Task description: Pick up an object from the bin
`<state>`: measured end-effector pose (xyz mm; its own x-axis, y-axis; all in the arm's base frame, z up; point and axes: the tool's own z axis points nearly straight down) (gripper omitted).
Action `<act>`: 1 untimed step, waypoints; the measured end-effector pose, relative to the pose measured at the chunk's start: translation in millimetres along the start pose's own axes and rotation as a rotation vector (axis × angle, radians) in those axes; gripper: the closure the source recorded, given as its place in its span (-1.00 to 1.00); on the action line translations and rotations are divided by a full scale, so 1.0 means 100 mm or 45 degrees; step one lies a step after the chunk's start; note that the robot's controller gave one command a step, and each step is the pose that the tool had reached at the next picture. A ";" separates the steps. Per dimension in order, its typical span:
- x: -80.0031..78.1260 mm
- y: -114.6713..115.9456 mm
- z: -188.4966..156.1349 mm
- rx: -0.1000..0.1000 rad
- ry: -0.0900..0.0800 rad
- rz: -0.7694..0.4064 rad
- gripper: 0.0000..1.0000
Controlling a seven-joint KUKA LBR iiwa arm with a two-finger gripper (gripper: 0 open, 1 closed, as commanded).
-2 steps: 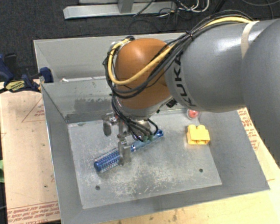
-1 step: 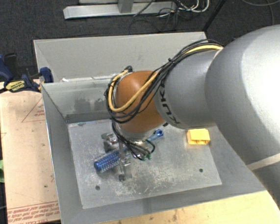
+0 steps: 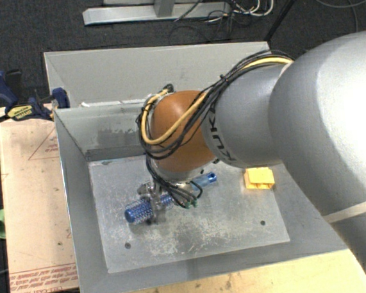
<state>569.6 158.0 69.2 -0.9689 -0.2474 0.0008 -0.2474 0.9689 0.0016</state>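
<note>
1. The arm (image 3: 310, 130) reached in from the right, and its orange wrist cover (image 3: 175, 134), looped with yellow and black cables (image 3: 145, 130), hung over the middle of the grey bin (image 3: 77, 185).
2. The gripper (image 3: 153, 200) was low over the bin floor, left of centre, directly under the orange cover.
3. A blue ribbed cylinder (image 3: 136, 212), like a small roller, lay on the floor at the gripper's tip. Its left end stuck out to the left, and its right end ran under the gripper's metal parts.
4. The gripper's tip met the cylinder, but it could not be told whether the jaws were open, closed, or gripping it, because the wrist and the metal parts covered them.
5. A smaller blue piece (image 3: 206, 179) lay just to the right of the gripper, close under the edge of the orange cover.
6. A yellow block (image 3: 259, 178) sat further right on the floor, well apart from the gripper and near the arm's grey body.
</note>
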 end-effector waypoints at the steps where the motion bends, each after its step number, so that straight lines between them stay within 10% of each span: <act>1: 0.04 0.19 -1.36 -0.001 -0.013 0.056 1.00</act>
